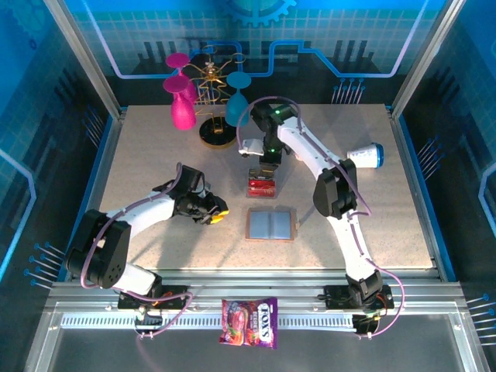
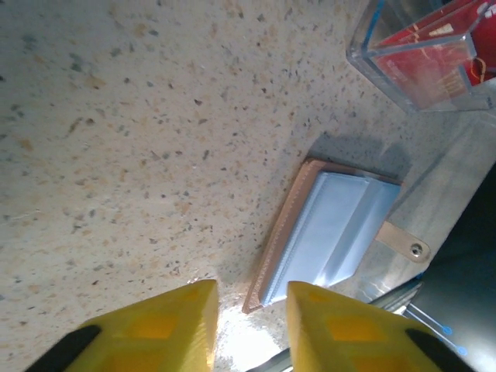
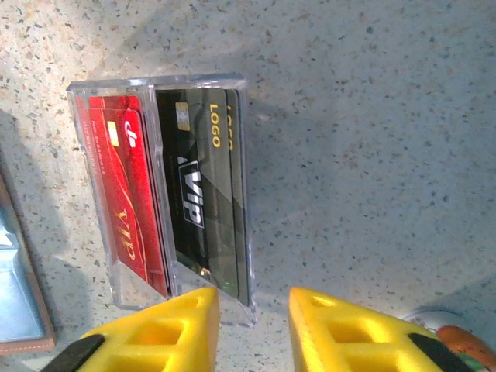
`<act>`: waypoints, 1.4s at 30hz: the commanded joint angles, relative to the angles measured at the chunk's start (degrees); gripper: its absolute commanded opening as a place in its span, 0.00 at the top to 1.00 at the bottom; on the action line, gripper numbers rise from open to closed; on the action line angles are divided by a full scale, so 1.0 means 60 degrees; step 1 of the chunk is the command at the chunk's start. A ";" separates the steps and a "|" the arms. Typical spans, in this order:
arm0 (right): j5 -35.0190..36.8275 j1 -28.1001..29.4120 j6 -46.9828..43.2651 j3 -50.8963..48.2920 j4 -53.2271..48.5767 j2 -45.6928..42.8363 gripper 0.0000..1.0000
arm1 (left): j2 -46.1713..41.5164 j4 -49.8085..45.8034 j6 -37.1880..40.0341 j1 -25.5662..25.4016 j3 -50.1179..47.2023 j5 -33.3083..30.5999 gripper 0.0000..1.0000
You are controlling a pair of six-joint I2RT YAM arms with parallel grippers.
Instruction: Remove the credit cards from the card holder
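We are seeing credit cards [image 3: 128, 194] standing in the clear box [image 1: 262, 187], mid-counter.
The card holder [image 1: 271, 225] is lying open nearer the near edge; the left tool [image 2: 252, 291] and right tool [image 3: 253, 298] are gaping narrowly, empty.

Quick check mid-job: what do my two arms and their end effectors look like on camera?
The left arm and right arm have white shells, black joints and a thin lilac cable looping alongside. A small green light glows on the right arm. The left end effector and right end effector have chunky yellow fingers with recessed panels.
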 commanded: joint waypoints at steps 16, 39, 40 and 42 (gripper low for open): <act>0.1121 -0.0477 0.2479 -0.7482 0.5469 -0.5177 0.00 | 0.0072 -0.1119 0.2501 0.0797 0.1187 -0.2051 0.01; 0.1072 -0.2665 0.6855 -1.5587 1.3753 -0.8925 0.00 | -0.1039 0.0357 0.4589 0.1871 0.0287 -0.7806 0.01; 0.1183 -0.2751 0.6887 -1.5755 1.4061 -0.8950 0.00 | -0.1076 0.0520 0.4615 0.1934 0.0259 -0.7809 0.01; 0.1350 -0.2995 0.6950 -1.6161 1.4823 -0.8967 0.00 | -0.1177 0.1002 0.4837 0.2028 0.0159 -0.7958 0.01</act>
